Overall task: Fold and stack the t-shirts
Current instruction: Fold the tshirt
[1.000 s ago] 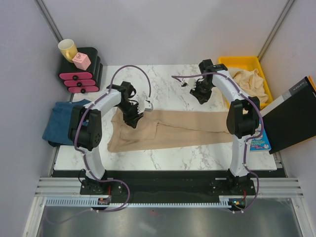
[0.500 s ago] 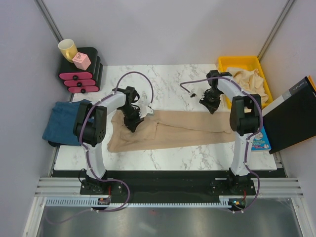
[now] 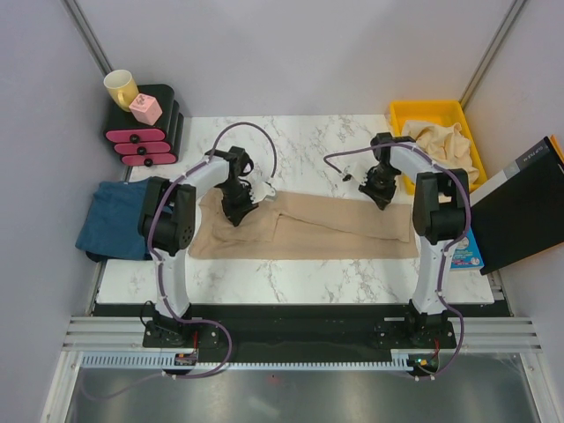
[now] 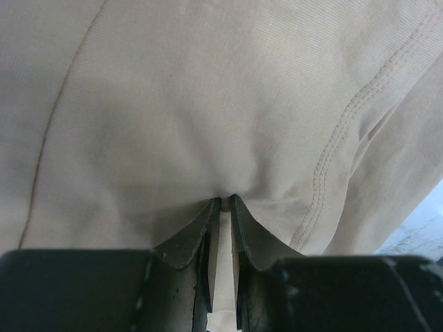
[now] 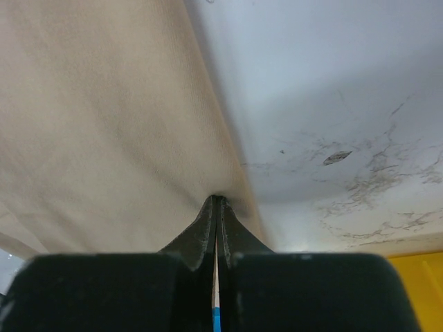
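Tan tee (image 3: 326, 233) clamped by R pincer, L pincer closing on it; stitching (image 4: 332, 149) only L-wrist.

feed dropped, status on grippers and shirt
Left gripper closing on tan cotton t-shirt. Right gripper shut on its far edge. Nothing else on it.

Marble table (image 3: 300, 273): tan t-shirt (image 3: 335, 233) spread lengthwise across middle.

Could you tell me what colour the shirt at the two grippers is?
It is plain tan; the shirt shows best in the top view.
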You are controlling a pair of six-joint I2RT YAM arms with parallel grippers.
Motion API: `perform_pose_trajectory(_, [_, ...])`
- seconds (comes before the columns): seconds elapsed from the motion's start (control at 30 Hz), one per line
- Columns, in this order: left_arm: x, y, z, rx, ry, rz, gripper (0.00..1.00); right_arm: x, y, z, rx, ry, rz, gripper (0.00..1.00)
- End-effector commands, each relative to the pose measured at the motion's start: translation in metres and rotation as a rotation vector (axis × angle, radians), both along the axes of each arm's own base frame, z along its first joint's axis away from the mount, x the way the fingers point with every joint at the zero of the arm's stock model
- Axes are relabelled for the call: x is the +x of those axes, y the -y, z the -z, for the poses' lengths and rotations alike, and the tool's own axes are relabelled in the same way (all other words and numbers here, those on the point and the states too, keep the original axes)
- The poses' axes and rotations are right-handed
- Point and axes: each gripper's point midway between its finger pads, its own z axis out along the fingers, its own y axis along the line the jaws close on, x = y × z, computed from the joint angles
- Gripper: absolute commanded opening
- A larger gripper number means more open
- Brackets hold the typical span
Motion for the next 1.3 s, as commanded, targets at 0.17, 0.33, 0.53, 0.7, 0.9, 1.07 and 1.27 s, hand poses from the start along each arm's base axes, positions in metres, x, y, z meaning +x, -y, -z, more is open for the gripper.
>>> perform_pose_trajectory(0.17, [0.125, -0.02, 0.019, 0.182, 0.352, -0.009, 0.19, -0.054, 0.003, 0.012, 0.013, -0.122, -0.041, 0.0])
perform_pose_trajectory(0.33, [0.181, -0.009, 0.005, 0.191, 0.48, -0.013, 0.19, -0.068, -0.007, 0.005, 0.038, -0.141, -0.065, 0.0])
perform_pose_trajectory(0.53, [0.23, 0.005, -0.016, 0.226, 0.631, 0.051, 0.17, -0.085, -0.032, -0.006, 0.063, -0.148, -0.152, 0.0])
perform_pose_trajectory(0.7, [0.262, 0.024, -0.018, 0.252, 0.76, 0.143, 0.15, -0.095, -0.058, -0.014, 0.087, -0.139, -0.225, 0.0])
perform_pose_trajectory(0.9, [0.304, 0.056, -0.027, 0.233, 0.918, 0.219, 0.16, -0.101, -0.083, -0.022, 0.123, -0.132, -0.286, 0.0])
perform_pose_trajectory(1.07, [0.324, 0.087, -0.035, 0.2, 1.028, 0.261, 0.19, -0.11, -0.107, -0.026, 0.145, -0.13, -0.343, 0.0])
perform_pose_trajectory(1.27, [0.314, 0.122, -0.038, 0.121, 1.046, 0.27, 0.22, -0.116, -0.135, -0.028, 0.16, -0.125, -0.411, 0.0])
